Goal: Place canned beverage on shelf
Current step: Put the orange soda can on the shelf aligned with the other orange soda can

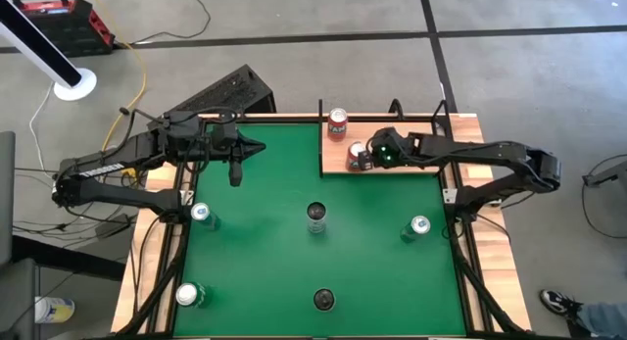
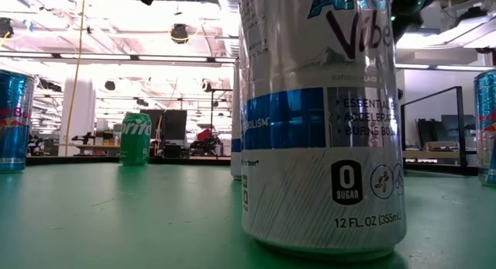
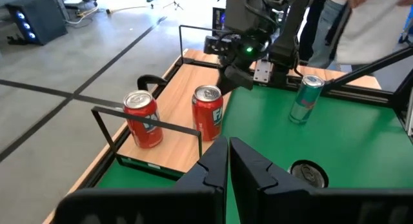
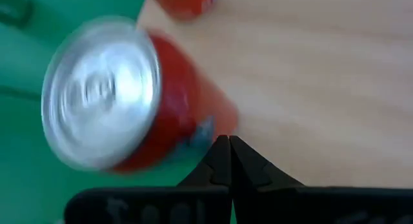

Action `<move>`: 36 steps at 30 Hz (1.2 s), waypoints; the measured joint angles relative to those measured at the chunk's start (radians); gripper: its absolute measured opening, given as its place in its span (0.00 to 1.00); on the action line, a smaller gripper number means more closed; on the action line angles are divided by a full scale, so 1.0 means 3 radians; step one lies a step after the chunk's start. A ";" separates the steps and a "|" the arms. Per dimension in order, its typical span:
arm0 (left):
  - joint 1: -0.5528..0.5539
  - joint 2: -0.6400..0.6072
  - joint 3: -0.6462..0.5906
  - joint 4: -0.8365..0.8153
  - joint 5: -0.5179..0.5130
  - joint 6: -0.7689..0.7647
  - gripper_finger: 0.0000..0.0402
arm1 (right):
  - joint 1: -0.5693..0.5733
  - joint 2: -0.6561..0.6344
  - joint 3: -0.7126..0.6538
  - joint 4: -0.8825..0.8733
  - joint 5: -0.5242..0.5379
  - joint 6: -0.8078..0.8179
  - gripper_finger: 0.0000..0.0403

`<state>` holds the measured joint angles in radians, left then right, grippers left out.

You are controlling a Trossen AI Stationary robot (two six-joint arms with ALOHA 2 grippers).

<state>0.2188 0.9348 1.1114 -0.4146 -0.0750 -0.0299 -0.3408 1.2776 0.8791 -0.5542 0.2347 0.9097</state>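
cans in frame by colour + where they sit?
Red cans on the shelf: 2, one at its back edge, one near its front edge by the right gripper.
Silver-topped cans on the green felt: 3.
Dark-topped cans on the felt: 2.
Total: 7 cans.

Two red cans (image 1: 337, 122) (image 1: 357, 155) stand on the pale-wood shelf (image 1: 421, 159), upper centre-right. Five other cans stand across the green felt tabletop (image 1: 265, 232) below.

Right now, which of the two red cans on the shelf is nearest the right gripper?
The red can at the shelf's front edge, beside the right gripper; the other red can stands farther back.
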 joint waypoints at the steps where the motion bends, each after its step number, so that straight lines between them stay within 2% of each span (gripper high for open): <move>1: 0.0000 0.0000 0.0000 0.0000 0.0000 0.0000 0.00 | 0.0026 -0.0019 0.0001 -0.0050 -0.0025 0.0030 0.04; 6: 0.0000 0.0000 0.0000 0.0002 0.0000 0.0000 0.00 | 0.0164 -0.0034 0.0001 -0.0112 -0.0249 0.0098 0.04; 10: 0.0000 0.0000 0.0000 0.0003 0.0000 0.0015 0.00 | 0.0229 -0.0025 0.0001 -0.0044 -0.0263 0.0110 0.04; 19: 0.0000 0.0000 0.0000 0.0007 0.0000 0.0056 0.00 | 0.0053 0.0111 0.0001 0.0313 -0.0265 -0.0025 0.04; 26: -0.0001 0.0000 0.0000 0.0004 0.0001 0.0041 0.00 | 0.0010 0.0229 0.0001 0.0421 -0.0502 -0.0088 0.04; 31: 0.0000 0.0000 0.0000 -0.0015 0.0001 0.0019 0.00 | -0.0010 0.0055 0.0001 0.0177 -0.0381 -0.0119 0.04; 36: 0.0000 0.0000 0.0000 -0.0038 0.0001 0.0000 0.00 | -0.0240 0.0025 0.0000 0.0224 -0.0246 -0.0313 0.04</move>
<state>0.2188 0.9348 1.1114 -0.4258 -0.0747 -0.0299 -0.4129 1.2851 0.8791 -0.4869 0.1608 0.8158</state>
